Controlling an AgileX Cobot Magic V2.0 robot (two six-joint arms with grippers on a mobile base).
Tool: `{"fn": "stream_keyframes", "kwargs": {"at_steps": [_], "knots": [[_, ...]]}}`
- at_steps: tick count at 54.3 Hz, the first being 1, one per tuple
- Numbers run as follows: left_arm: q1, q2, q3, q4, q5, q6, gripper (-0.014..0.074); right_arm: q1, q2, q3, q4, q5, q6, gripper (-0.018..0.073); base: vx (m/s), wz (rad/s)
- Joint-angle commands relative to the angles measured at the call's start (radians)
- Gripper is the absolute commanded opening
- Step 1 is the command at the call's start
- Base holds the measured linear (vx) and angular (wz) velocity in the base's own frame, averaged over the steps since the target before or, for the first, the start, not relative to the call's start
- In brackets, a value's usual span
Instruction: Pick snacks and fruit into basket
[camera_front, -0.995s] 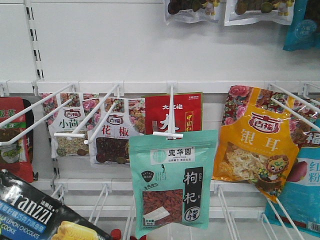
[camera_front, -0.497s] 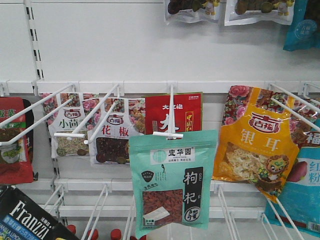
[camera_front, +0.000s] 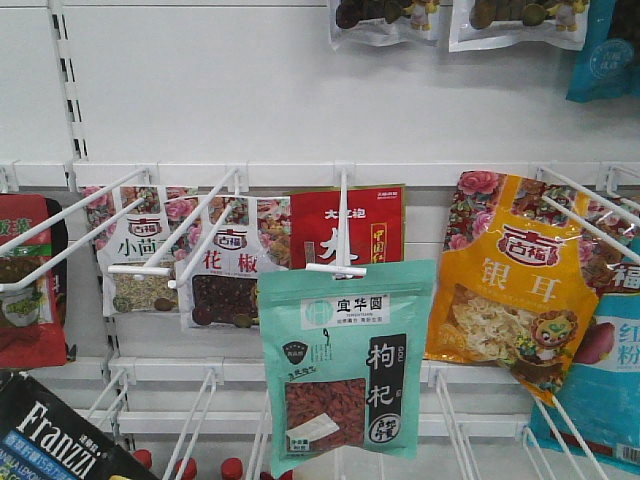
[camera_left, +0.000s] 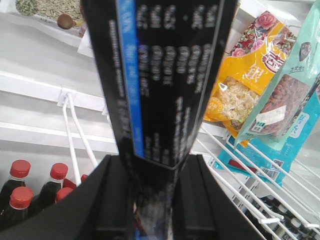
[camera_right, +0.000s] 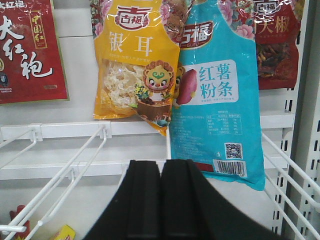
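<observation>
Black packet (camera_left: 160, 75), white lettering and blue stripe, sits pinched in the left claw (camera_left: 154, 172), at 7 o'clock in front view. Mint-green pouch (camera_front: 345, 365) hangs at 6 o'clock, red berries showing inside. Right claw (camera_right: 161, 172) is pressed together.

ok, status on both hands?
Left hand shut on black Franzz packet. Right hand shut, empty. Mint-green pouch hanging on its peg. Basket not in view.
</observation>
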Motion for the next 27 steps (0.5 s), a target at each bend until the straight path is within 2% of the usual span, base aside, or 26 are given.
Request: {"fn": "stream_keyframes", "kwargs": {"at_steps": [1, 13, 27], "knots": [[-0.005, -0.001, -0.023, -0.015, -0.021, 0.007, 0.0000, -0.001, 0.009, 0.006, -0.004, -0.084, -0.008, -0.0008, 0.00, 0.00], [-0.005, -0.001, -0.023, -0.015, -0.021, 0.007, 0.0000, -0.001, 0.009, 0.006, -0.003, -0.086, -0.003, -0.0008, 0.00, 0.00], [-0.005, -0.001, -0.023, -0.012, -0.069, 0.006, 0.0000, -0.001, 0.009, 0.006, 0.000, -0.089, 0.079, -0.0008, 0.00, 0.00]]}}
